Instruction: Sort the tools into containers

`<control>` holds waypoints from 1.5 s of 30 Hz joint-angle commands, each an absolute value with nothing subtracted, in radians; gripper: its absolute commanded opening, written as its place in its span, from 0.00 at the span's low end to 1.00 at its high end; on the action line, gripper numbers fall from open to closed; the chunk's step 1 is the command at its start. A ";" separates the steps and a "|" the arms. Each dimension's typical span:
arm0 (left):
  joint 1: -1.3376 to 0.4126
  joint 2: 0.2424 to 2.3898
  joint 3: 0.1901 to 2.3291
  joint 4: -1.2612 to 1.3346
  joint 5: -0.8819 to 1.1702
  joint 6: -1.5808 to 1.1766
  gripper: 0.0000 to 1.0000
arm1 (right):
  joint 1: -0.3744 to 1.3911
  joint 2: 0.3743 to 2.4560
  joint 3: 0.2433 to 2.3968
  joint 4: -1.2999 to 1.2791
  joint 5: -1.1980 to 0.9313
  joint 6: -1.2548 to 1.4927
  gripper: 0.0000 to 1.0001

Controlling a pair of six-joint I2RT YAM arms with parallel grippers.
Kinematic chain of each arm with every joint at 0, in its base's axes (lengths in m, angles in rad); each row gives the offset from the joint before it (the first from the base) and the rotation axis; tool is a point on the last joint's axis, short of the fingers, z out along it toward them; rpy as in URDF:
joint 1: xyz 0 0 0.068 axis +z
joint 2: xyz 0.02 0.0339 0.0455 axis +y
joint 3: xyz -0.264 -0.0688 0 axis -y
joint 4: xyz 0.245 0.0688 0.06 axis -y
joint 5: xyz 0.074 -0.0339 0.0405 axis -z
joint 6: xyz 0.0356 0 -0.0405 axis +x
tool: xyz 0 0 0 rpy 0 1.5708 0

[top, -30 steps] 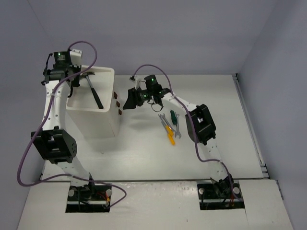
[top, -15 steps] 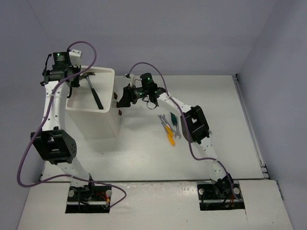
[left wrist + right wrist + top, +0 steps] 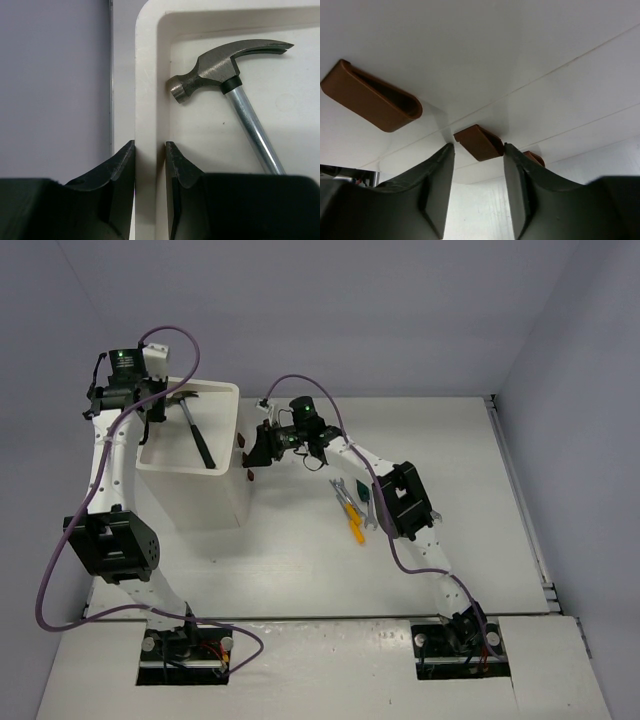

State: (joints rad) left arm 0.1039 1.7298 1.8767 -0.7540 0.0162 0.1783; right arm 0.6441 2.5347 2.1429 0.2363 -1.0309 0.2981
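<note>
Done: hammer (image 3: 220, 75) lies in the top tray (image 3: 210, 145) of the white cabinet (image 3: 200, 490), head near the corner of the rim, shaft running along the tray floor.
Left to sort: green screwdriver (image 3: 362, 488), yellow screwdriver (image 3: 355, 528) and small wrenches (image 3: 343, 492) lie in a cluster on the tabletop (image 3: 480, 500), right of the cabinet and partly under the right arm.
Pliers: not seen in any view.
Drawers: all look closed; three dark-red handles show on the front, none pulled out.
Left gripper (image 3: 150, 150): jaws narrow, pinching the tray's rim from both sides, probably steadying the cabinet.
Right gripper (image 3: 478, 147): at the drawer front, jaws part open on either side of the middle handle (image 3: 479, 141), slim gaps showing, no grip yet. The top handle (image 3: 372, 95) is well off to the side.
Step in hand: likely opening the middle drawer.
Progress: early, one tool placed, the rest not yet touched.
</note>
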 commanded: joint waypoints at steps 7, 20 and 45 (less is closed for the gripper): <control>0.080 1.711 1.880 -0.746 0.120 0.168 0.00 | 0.663 2.439 2.141 0.367 -1.046 0.288 0.03; 0.105 1.703 1.870 -0.747 0.107 0.179 0.00 | 0.517 2.161 1.682 0.367 -0.978 0.254 0.00; 0.137 1.708 1.908 -0.749 0.057 0.112 0.00 | 0.369 1.909 1.372 0.330 -0.815 0.246 0.28</control>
State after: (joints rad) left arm 0.1200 1.7298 1.8742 -0.7347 0.0816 0.1415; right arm 0.4109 2.0152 1.3817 0.3466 -0.8881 0.2625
